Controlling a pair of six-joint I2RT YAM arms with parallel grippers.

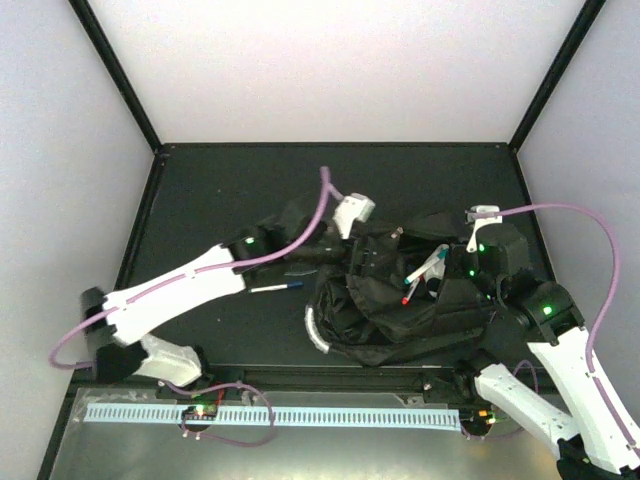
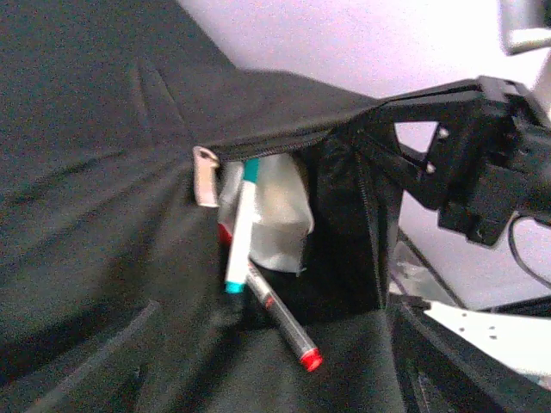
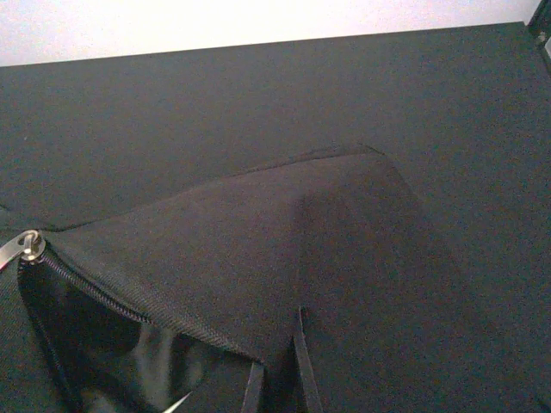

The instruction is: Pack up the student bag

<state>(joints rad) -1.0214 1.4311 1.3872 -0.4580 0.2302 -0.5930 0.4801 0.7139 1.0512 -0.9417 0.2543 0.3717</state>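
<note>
The student bag (image 1: 400, 310) is a large black backpack lying crumpled at mid-right of the table. Its pocket mouth is held open. Inside it I see a whitish pouch (image 2: 280, 215), a white marker with teal caps (image 2: 239, 232) and a grey marker with a red cap (image 2: 284, 323). Both markers stick out of the opening (image 1: 425, 268). My right gripper (image 1: 470, 262) is shut on the upper edge of the bag's opening (image 3: 327, 249), and it also shows in the left wrist view (image 2: 370, 116). My left gripper (image 1: 362, 238) is at the bag's left side, with its fingers spread wide open.
A blue-capped pen (image 1: 276, 288) lies on the black table left of the bag, under my left arm. The bag's grey handle (image 1: 315, 330) curves at its near-left side. A white perforated strip (image 1: 270, 415) runs along the front edge. Walls enclose the table.
</note>
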